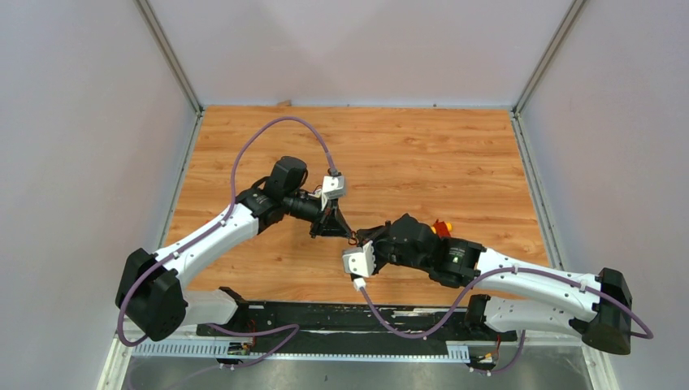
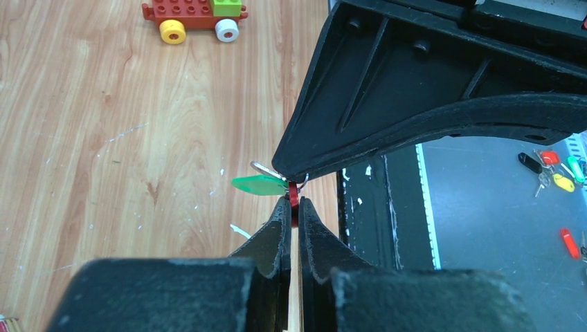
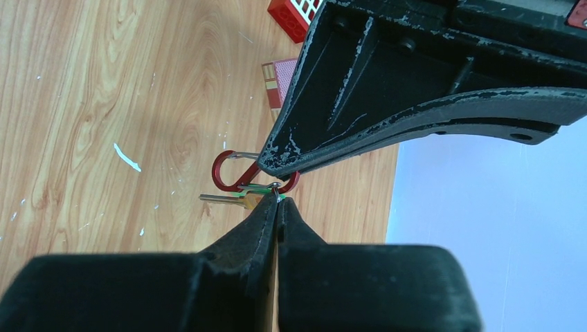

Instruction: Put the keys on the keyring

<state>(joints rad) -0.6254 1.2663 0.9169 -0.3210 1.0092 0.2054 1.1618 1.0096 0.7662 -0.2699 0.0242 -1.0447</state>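
Note:
The two grippers meet tip to tip above the middle of the table. My left gripper (image 2: pixel 293 202) is shut on the keyring (image 2: pixel 293 194), a small red wire loop whose curled shape shows best in the right wrist view (image 3: pixel 225 173). My right gripper (image 3: pixel 277 200) is shut on the little metal ring of the green-headed key (image 2: pixel 257 185). The key's blade (image 3: pixel 218 198) sticks out to the left, level with the lower part of the keyring. The key's ring sits right at the red loop; whether it is threaded on it I cannot tell. From above, both sets of fingertips (image 1: pixel 355 236) hide the small parts.
A red, yellow and green toy block car (image 2: pixel 194 15) stands on the wood farther off. A red box with white squares (image 3: pixel 294 12) and a small patterned card (image 3: pixel 278 79) lie nearby. Several coloured key tags (image 2: pixel 554 169) lie on the grey surface past the black base rail (image 2: pixel 374 207).

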